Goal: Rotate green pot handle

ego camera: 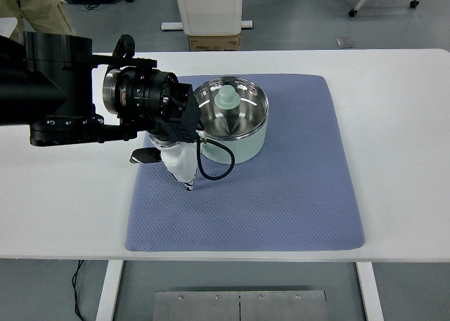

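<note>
Left arm [63, 89] comes in from the left edge and reaches over the white table [408, 124], wrist sitting just left of the green pot [235, 121]. The left hand [177, 159] hangs below the wrist, pointing down toward the near edge, white-covered fingers [184, 172] bunched together with the tips close to or touching the blue mat [281, 187]. Can't tell from this angle if they're clamped on anything, the wrist blocks the view of the pot's left side. A small dark piece [143, 156] sticks out left of the hand at mat level; can't tell whether it's a thumb or the pot's handle. A black cable [214, 163] loops from the wrist down past the front of the pot wall.

The pot sits upright on the far-left part of the mat, pale green outside, shiny steel inside. A pale green knob-shaped piece [226, 97] sits on top of its clear lid, at the middle. The pot's left rim is right against the black wrist housing, touching or nearly so.

The mat lies flat, roughly centred on the table, most of its right and near area bare.

Behind the table: a white pedestal base [208, 8] with a cardboard box [214, 42] at its foot, and a person's legs in khaki trousers [31, 8] at top left
</note>
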Available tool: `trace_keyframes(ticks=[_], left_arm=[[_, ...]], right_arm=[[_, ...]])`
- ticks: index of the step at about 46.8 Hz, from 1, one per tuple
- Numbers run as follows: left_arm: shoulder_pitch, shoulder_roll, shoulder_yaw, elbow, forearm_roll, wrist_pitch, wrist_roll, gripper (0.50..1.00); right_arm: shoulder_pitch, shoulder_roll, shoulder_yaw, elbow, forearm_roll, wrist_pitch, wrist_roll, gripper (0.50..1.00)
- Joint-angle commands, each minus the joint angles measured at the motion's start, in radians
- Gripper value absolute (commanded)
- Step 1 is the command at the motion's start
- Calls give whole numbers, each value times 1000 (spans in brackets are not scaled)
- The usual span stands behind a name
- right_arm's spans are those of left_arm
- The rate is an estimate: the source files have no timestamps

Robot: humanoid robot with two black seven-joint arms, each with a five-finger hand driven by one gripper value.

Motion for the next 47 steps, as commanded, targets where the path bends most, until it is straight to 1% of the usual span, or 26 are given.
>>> trace_keyframes(ticks=[1, 8, 13, 28, 47], left_arm=[[0, -2, 6, 14, 0, 0, 0, 1000], [0, -15, 21, 64, 0, 5, 0, 1000], [0, -15, 21, 77, 0, 8, 0, 1000], [0, -44, 46, 139, 0, 17, 0, 1000], [-9, -51, 67, 144, 0, 19, 0, 1000]], right_arm=[[0, 0, -2, 0, 0, 0, 0, 1000], [0, 0, 1, 0, 0, 0, 0, 1000], [0, 0, -2, 0, 0, 0, 0, 1000], [0, 0, -2, 0, 0, 0, 0, 1000], [0, 0, 1, 0, 0, 0, 0, 1000]])
